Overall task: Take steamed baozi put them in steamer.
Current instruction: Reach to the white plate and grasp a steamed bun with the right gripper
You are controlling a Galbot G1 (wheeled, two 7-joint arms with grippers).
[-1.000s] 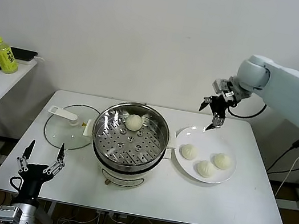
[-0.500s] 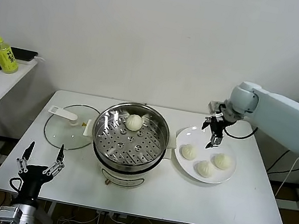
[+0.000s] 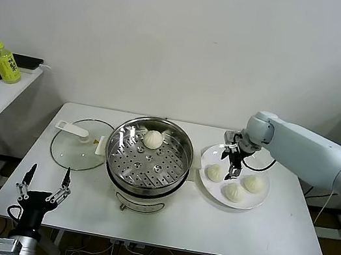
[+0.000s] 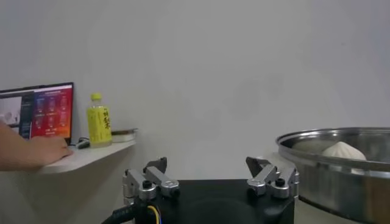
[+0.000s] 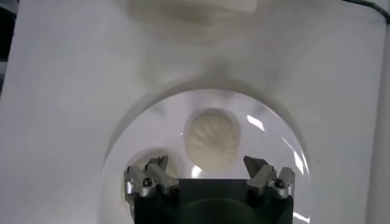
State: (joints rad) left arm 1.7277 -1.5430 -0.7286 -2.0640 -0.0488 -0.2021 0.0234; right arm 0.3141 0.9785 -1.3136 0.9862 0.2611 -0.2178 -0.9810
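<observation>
Where right end effector [image 3: 233, 166] hovers: baozi [image 5: 211, 138] beneath

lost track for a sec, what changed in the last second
The right gripper came down and toward the steamer, from above the plate's far edge to just over the nearest baozi, jaws open, holding nothing. The left gripper stayed parked, and the buns and lid stayed put.

My right arm [image 3: 311, 154] is smooth pale grey-blue casing with a black cable looping at the wrist. Each claw, right claw [image 3: 232, 169] and left claw [image 3: 43, 192], has a black body with silver fingertip brackets and dark screws.
</observation>
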